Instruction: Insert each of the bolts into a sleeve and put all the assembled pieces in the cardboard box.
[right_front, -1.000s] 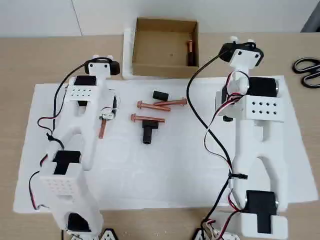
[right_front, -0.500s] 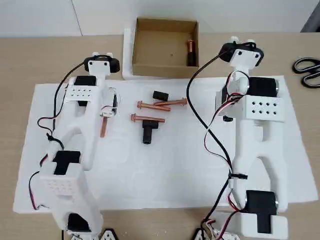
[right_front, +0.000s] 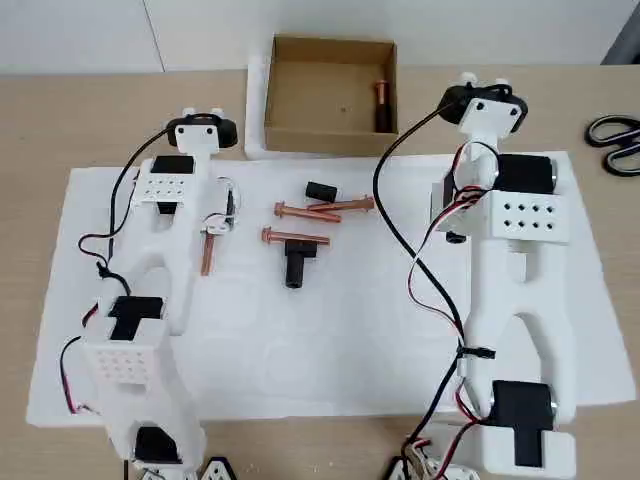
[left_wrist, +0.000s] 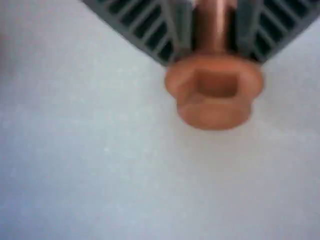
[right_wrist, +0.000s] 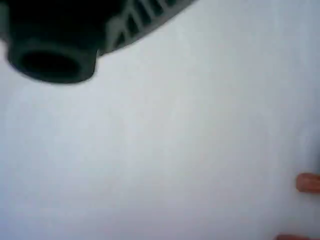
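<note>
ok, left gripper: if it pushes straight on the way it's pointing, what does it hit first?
Probably the white foam sheet. The left gripper is shut on a bolt, head leading, and beyond the head the wrist view shows bare foam. How near it is can't be judged.

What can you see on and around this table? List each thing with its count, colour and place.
cardboard box: one, brown, at the table's far edge
assembled piece: one, copper and black, inside the box by a side wall
loose bolts: three, copper, lying mid-mat
loose sleeves: two, black, mid-mat by the loose bolts
held bolt: one, copper, in the left gripper
held sleeve: one, black, in the right gripper
mat: one, white, under the arms
scissors: one pair, black, on the table off the mat
table: one, tan
left gripper: one, grey, closed on the held bolt
right gripper: one, closed on the held sleeve
</note>
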